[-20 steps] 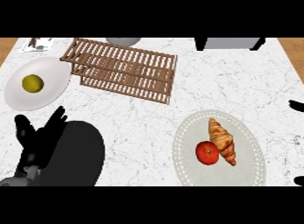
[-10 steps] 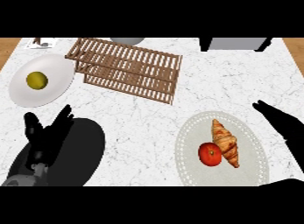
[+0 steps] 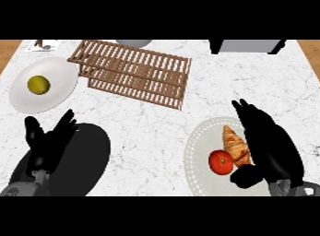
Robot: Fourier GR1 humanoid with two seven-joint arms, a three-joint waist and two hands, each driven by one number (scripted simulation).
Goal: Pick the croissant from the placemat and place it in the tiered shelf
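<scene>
A golden croissant lies on a round pale placemat at the lower right, next to a red tomato. My right hand hovers over the placemat's right part with fingers straight, just right of the croissant and covering its edge. The brown slatted tiered shelf stands at the upper middle of the counter. My left hand rests open at the lower left, fingers up.
A white plate with a yellow-green fruit sits at the upper left. A grey appliance and a grey bowl stand along the far edge. White marble counter lies between shelf and placemat.
My right hand has come in from the right edge and now hangs over the placemat beside the croissant. The left hand has stayed where it was.
</scene>
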